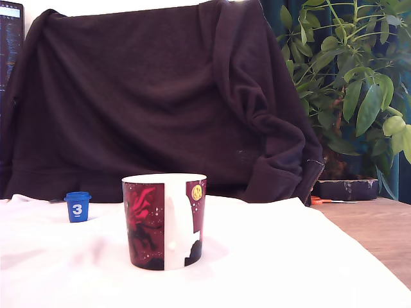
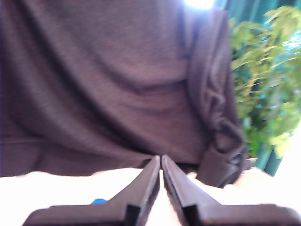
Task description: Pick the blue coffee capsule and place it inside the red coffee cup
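Observation:
The blue coffee capsule (image 1: pixel 78 206) stands upright on the white cloth at the exterior view's left, a white "3" on its side. The red coffee cup (image 1: pixel 164 220) stands nearer the camera in the middle, its white handle facing the camera and a gold emblem on its side. No arm or gripper shows in the exterior view. In the wrist view my gripper (image 2: pixel 161 159) is shut, its two dark fingers meeting at the tips with nothing between them. A sliver of blue, the capsule (image 2: pixel 99 201), peeks out beside one finger. The cup is out of the wrist view.
A dark garment (image 1: pixel 160 96) hangs as a backdrop behind the white cloth (image 1: pixel 289 256). A leafy plant (image 1: pixel 353 77) stands at the exterior view's right, above bare wooden tabletop (image 1: pixel 379 224). A monitor edge (image 1: pixel 9 45) shows at the far left.

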Controlling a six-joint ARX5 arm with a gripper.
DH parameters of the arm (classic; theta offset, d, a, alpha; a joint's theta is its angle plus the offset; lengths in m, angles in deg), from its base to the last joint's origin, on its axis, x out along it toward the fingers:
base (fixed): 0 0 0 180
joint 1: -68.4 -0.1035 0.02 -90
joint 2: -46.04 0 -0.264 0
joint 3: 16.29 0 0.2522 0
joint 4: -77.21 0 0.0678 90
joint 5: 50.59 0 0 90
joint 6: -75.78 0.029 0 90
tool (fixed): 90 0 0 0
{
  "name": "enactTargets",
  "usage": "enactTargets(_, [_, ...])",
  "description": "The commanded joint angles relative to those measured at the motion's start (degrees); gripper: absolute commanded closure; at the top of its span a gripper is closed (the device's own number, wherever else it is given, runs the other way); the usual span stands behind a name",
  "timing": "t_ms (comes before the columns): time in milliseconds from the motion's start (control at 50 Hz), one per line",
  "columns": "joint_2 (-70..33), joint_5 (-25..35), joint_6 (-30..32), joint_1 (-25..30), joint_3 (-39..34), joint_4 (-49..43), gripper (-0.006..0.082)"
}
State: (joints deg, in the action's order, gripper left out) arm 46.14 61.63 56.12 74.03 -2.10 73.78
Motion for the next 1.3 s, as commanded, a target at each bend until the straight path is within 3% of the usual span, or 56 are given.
enactTargets(0, [-1.7,1.2,-0.5,0.2,0.7,1.1,0.0781])
enactTargets(300, [-20.2,5.0,1.0,0.2,3.6,8.4,0.0781])
enactTargets(580, [-48.3,4.2,7.2,0.4,7.6,16.5,0.0764])
enactTargets(620, [-52.4,3.7,7.8,0.6,8.3,18.4,0.0722])
enactTargets(680, [-58.6,2.9,9.8,1.1,9.6,20.8,0.0584])
enactTargets(760, [-66.7,2.5,11.3,1.7,11.7,22.8,0.0277])
enactTargets(800, [-70.1,2.5,11.5,2.0,12.9,22.7,0.0166])
enactTargets(840, [-73.2,2.9,12.8,2.4,13.8,22.8,0.0108])
enactTargets(1020, [-84.3,-0.9,18.6,5.0,15.1,32.9,0.0098])
enactTargets(1280, [-91.4,-9.1,19.8,5.3,15.9,42.1,0.0098])
